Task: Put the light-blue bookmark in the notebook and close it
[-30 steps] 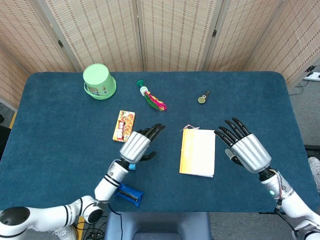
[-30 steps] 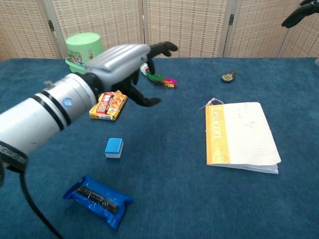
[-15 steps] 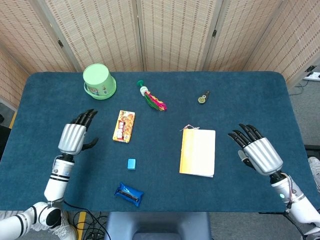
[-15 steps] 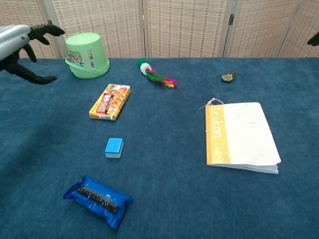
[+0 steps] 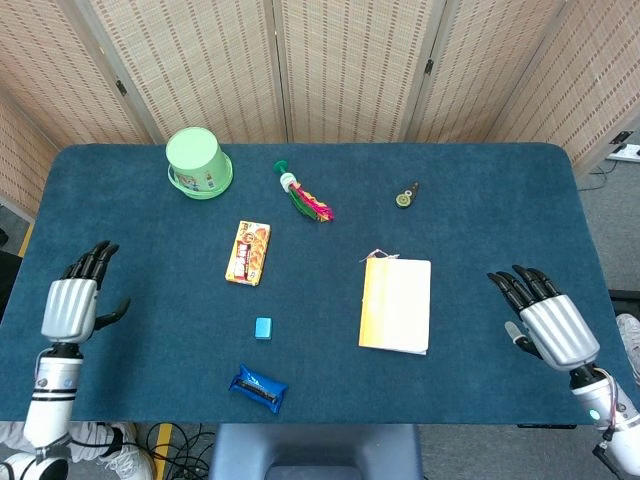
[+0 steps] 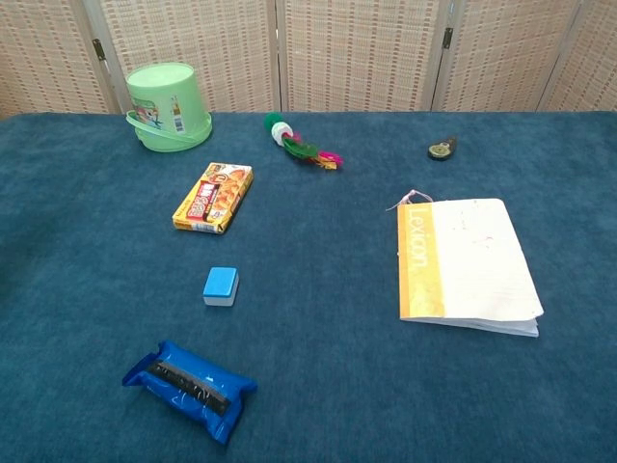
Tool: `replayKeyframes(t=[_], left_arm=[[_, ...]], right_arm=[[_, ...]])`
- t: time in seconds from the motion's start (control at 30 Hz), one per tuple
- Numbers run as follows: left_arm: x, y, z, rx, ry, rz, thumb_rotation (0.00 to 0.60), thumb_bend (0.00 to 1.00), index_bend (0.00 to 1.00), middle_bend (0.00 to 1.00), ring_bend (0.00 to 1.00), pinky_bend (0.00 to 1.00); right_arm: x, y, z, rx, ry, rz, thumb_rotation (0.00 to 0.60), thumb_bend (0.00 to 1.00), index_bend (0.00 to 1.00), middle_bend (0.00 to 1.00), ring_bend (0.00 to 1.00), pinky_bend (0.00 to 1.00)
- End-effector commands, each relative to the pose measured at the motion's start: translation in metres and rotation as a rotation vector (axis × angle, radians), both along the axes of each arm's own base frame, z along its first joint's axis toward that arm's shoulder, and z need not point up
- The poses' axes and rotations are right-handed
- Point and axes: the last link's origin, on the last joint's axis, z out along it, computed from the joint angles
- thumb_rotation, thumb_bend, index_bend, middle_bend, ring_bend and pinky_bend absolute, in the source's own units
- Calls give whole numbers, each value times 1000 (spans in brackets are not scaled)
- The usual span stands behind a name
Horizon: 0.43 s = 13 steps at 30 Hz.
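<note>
My left hand [image 5: 70, 305] sits far out to the left of the notebook [image 5: 396, 304], fingers spread and holding nothing; a second ago it was reaching in just left of the notebook, so I have pulled it well back. My right hand [image 5: 550, 325] is also spread and empty, now well apart from the notebook on its right, where before it hovered close beside it. Neither hand shows in the chest view any more.

The notebook lies closed on the blue table [image 5: 480, 200], yellow spine to the left, a thin string poking from its top corner (I cannot tell whether that belongs to a bookmark). The small light-blue block [image 5: 262, 328] lies to the notebook's left, near the dark-blue wrapped packet [image 5: 258, 389]. Further left and up from the notebook are the orange snack box [image 5: 248, 253], the feathered toy [image 5: 305, 198] and the green cup [image 5: 198, 163]; a small round trinket [image 5: 404, 198] lies above it.

With both hands withdrawn and the notebook shut, I judge the run finished or resetting.
</note>
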Motion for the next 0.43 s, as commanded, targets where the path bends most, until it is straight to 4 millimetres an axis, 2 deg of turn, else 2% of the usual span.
replayKeyframes(t=[0.03, 0.23, 0.43], left_arm=[[-7, -28, 12, 15, 3, 16, 600, 278, 149, 121, 193, 327], [-12, -65, 27, 44, 4, 21, 600, 278, 157, 121, 193, 323], [-12, -93, 30, 21, 10, 42, 600, 278, 160, 121, 192, 313]], right_arm=[[-5, 8, 4, -14, -7, -15, 600, 317, 37, 135, 92, 177], [-8, 23, 13, -78, -31, -21, 600, 319, 37, 135, 91, 177], [-13, 34, 14, -102, -24, -46, 600, 328, 37, 135, 91, 177]])
